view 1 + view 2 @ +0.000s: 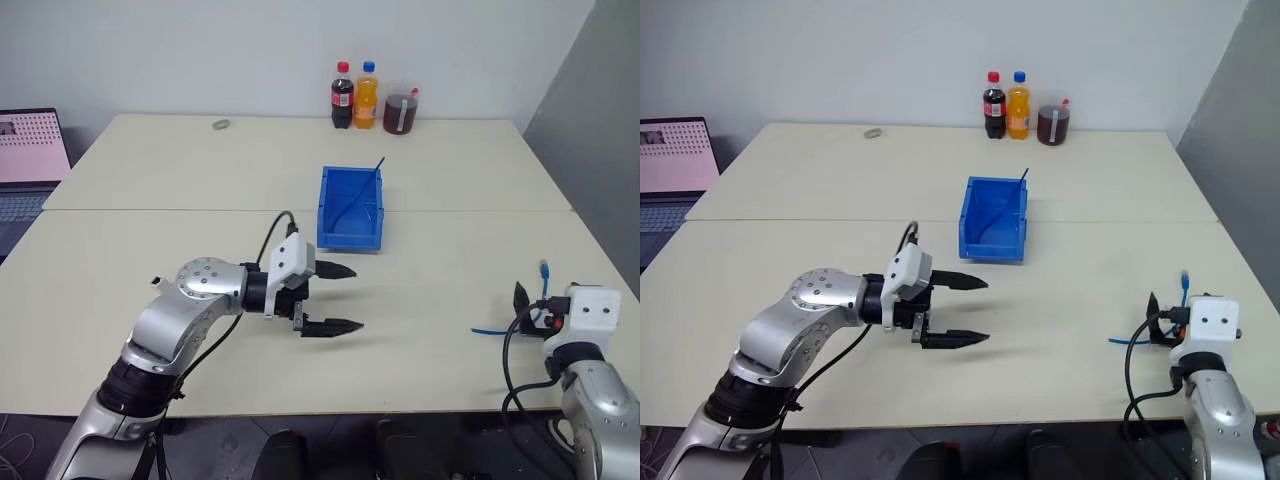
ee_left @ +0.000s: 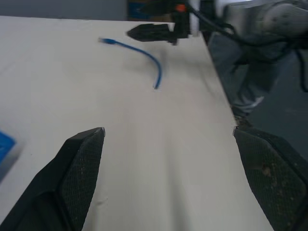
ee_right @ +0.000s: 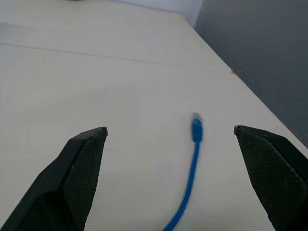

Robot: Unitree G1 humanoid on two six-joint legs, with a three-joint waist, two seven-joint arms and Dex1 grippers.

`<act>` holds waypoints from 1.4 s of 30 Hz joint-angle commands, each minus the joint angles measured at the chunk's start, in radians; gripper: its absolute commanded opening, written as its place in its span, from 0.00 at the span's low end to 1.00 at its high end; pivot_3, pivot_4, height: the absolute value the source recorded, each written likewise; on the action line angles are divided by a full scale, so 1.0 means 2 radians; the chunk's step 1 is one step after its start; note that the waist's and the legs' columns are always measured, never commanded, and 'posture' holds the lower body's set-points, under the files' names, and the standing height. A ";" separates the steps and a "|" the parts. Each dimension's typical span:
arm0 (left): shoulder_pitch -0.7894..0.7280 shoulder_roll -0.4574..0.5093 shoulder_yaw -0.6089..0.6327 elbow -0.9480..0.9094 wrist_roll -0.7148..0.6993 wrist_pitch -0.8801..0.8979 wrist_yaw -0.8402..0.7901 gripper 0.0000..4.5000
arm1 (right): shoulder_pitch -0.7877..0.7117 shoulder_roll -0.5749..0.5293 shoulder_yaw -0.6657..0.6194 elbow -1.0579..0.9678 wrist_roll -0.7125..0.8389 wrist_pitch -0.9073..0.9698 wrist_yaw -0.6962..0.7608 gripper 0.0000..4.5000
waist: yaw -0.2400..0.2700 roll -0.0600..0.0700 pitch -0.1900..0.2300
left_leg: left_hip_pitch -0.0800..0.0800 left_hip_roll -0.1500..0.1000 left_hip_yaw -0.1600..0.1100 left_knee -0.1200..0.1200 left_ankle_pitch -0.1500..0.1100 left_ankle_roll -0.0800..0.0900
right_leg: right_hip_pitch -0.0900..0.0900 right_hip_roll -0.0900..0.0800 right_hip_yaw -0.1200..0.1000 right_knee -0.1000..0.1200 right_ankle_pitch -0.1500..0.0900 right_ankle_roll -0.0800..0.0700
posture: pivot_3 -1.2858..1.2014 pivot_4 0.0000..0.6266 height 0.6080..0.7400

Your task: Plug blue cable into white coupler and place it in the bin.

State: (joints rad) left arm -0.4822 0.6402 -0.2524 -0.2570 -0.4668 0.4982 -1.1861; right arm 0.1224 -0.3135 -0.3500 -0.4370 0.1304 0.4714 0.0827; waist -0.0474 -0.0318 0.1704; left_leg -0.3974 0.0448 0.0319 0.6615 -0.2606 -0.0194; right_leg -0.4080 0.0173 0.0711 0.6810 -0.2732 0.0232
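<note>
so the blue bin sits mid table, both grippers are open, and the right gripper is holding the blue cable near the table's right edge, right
One thing is off: the right gripper holds nothing. The right wrist view shows its fingers wide apart, with the blue cable lying loose on the table between them. The rest stands: the blue bin sits mid table, the left gripper is open too, and the cable lies near the table's right edge.

Probably office (tables, laptop)
</note>
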 commanded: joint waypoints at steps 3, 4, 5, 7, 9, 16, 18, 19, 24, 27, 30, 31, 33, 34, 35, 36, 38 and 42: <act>-0.020 -0.018 -0.009 0.025 0.017 -0.035 -0.016 1.00 | -0.048 -0.028 -0.020 0.040 0.014 0.071 0.006 1.00 | 0.000 0.000 0.000 | 0.000 0.000 0.000 0.000 0.000 0.000 | 0.000 0.000 0.000 0.000 0.000 0.000 | 0.52 0.24 1.00; -0.022 -0.022 -0.011 0.029 0.020 -0.040 -0.016 1.00 | -0.059 -0.032 -0.026 0.058 0.019 0.078 0.008 1.00 | 0.001 0.000 0.000 | -0.001 0.000 0.000 0.000 0.000 0.000 | 0.000 0.000 0.000 0.000 0.000 0.000 | 0.52 0.24 1.00; -0.021 -0.025 -0.012 0.031 0.022 -0.043 -0.017 1.00 | -0.076 -0.043 -0.032 0.092 0.022 0.084 0.014 1.00 | 0.001 0.000 0.000 | -0.001 0.000 0.000 0.000 0.000 0.000 | 0.000 0.000 0.000 0.000 0.000 0.000 | 0.52 0.24 1.00; -0.017 -0.028 -0.012 0.032 0.025 -0.048 -0.018 1.00 | -0.112 -0.055 -0.051 0.159 0.030 0.093 0.011 1.00 | 0.000 0.000 0.000 | -0.001 0.000 0.000 0.000 0.000 0.000 | 0.000 0.000 0.000 -0.001 0.000 0.000 | 0.52 0.24 1.00; -0.014 -0.027 -0.011 0.033 0.028 -0.050 -0.019 1.00 | -0.131 -0.067 -0.055 0.196 0.035 0.096 0.018 1.00 | 0.000 0.000 0.000 | -0.001 -0.001 0.001 0.000 0.000 0.000 | 0.000 -0.001 0.000 -0.001 0.000 0.000 | 0.52 0.24 1.00; -0.015 -0.025 -0.007 0.029 0.030 -0.048 -0.015 1.00 | -0.168 -0.111 -0.038 0.282 0.035 0.095 0.056 0.74 | 0.000 0.000 0.000 | -0.001 0.000 0.000 0.000 0.000 0.000 | 0.000 -0.001 0.000 -0.001 0.000 0.000 | 0.52 0.24 1.00; -0.015 -0.024 -0.007 0.027 0.029 -0.046 -0.014 1.00 | -0.175 -0.121 -0.028 0.297 0.033 0.097 0.067 0.64 | 0.000 0.000 0.000 | -0.001 0.000 0.000 0.000 0.000 0.000 | 0.000 -0.001 0.000 -0.001 0.000 0.001 | 0.52 0.24 1.00; -0.015 -0.024 -0.006 0.026 0.029 -0.045 -0.014 1.00 | -0.177 -0.124 -0.025 0.301 0.034 0.097 0.069 0.60 | 0.000 0.000 0.000 | -0.001 0.000 0.000 0.000 0.000 0.000 | 0.001 -0.001 0.000 -0.001 0.000 0.001 | 0.52 0.24 1.00; -0.018 -0.023 -0.007 0.023 0.030 -0.044 -0.012 1.00 | -0.188 -0.126 -0.027 0.316 0.045 0.101 0.075 0.34 | 0.001 0.000 0.000 | -0.001 0.000 0.000 0.001 0.000 0.000 | 0.001 -0.001 0.000 -0.001 0.000 0.001 | 0.52 0.24 1.00; -0.018 -0.023 -0.007 0.020 0.030 -0.043 -0.011 1.00 | -0.198 -0.122 -0.044 0.319 0.064 0.113 0.078 0.18 | 0.001 0.000 0.000 | -0.001 0.000 0.000 0.001 0.000 0.000 | 0.001 -0.001 0.000 -0.001 0.000 0.001 | 0.52 0.24 1.00; -0.013 -0.020 -0.006 0.017 0.031 -0.043 -0.010 1.00 | -0.194 -0.135 -0.038 0.310 0.072 0.106 0.102 0.01 | 0.002 0.000 0.000 | -0.001 0.000 0.000 0.001 0.000 0.000 | 0.001 -0.001 0.000 -0.001 0.000 0.001 | 0.52 0.24 1.00; -0.010 -0.019 -0.004 0.016 0.030 -0.041 -0.008 1.00 | -0.192 -0.141 -0.035 0.304 0.077 0.101 0.120 0.01 | 0.002 0.000 0.000 | -0.001 0.000 0.000 0.001 0.000 0.000 | 0.001 -0.001 0.000 -0.001 0.000 0.001 | 0.52 0.24 1.00; -0.004 -0.015 0.000 0.013 0.030 -0.040 -0.005 1.00 | -0.185 -0.158 -0.024 0.291 0.083 0.097 0.157 0.01 | 0.003 0.000 0.000 | -0.001 0.000 0.000 0.001 0.000 0.000 | 0.001 -0.001 0.000 -0.001 0.000 0.001 | 0.52 0.24 1.00; 0.000 -0.011 0.003 0.013 0.030 -0.040 -0.004 1.00 | -0.181 -0.170 -0.013 0.283 0.083 0.088 0.183 0.01 | 0.003 0.000 0.000 | -0.001 0.000 0.000 0.001 0.000 0.000 | 0.001 -0.001 0.000 -0.001 0.000 0.001 | 0.52 0.24 1.00; 0.005 -0.006 0.007 0.012 0.029 -0.038 -0.003 1.00 | -0.176 -0.184 -0.001 0.271 0.085 0.078 0.212 0.01 | 0.003 0.001 0.000 | -0.001 0.000 0.000 0.000 0.000 0.000 | 0.001 -0.001 0.000 -0.001 0.000 0.001 | 0.52 0.24 1.00; 0.010 -0.001 0.011 0.011 0.028 -0.038 -0.001 1.00 | -0.173 -0.197 0.010 0.260 0.087 0.071 0.237 0.01 | 0.003 0.001 0.001 | -0.001 0.000 0.000 0.000 0.000 0.000 | 0.001 -0.001 0.000 -0.001 0.000 0.001 | 0.52 0.24 1.00; 0.023 0.011 0.019 0.009 0.028 -0.038 0.001 1.00 | -0.171 -0.224 0.034 0.234 0.089 0.048 0.291 0.01 | -0.001 0.001 0.001 | -0.001 0.000 0.000 0.000 0.000 0.000 | 0.000 0.000 0.000 -0.001 0.000 0.001 | 0.52 0.24 1.00; 0.079 0.052 0.059 -0.001 0.028 -0.032 0.015 1.00 | -0.208 -0.277 0.158 0.140 0.048 -0.050 0.418 0.01 | -0.009 0.002 0.002 | 0.000 0.000 0.000 0.000 0.000 0.000 | 0.000 0.000 0.000 -0.001 0.000 0.001 | 0.52 0.24 1.00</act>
State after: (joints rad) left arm -0.3548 0.7160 -0.1933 -0.2232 -0.4084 0.4332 -1.1696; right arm -0.2376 -0.8457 -0.1450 -0.0460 0.2765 0.4842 0.8112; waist -0.0653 -0.0271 0.1742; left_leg -0.3975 0.0458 0.0327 0.6614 -0.2608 -0.0188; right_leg -0.4080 0.0184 0.0711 0.6798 -0.2727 0.0252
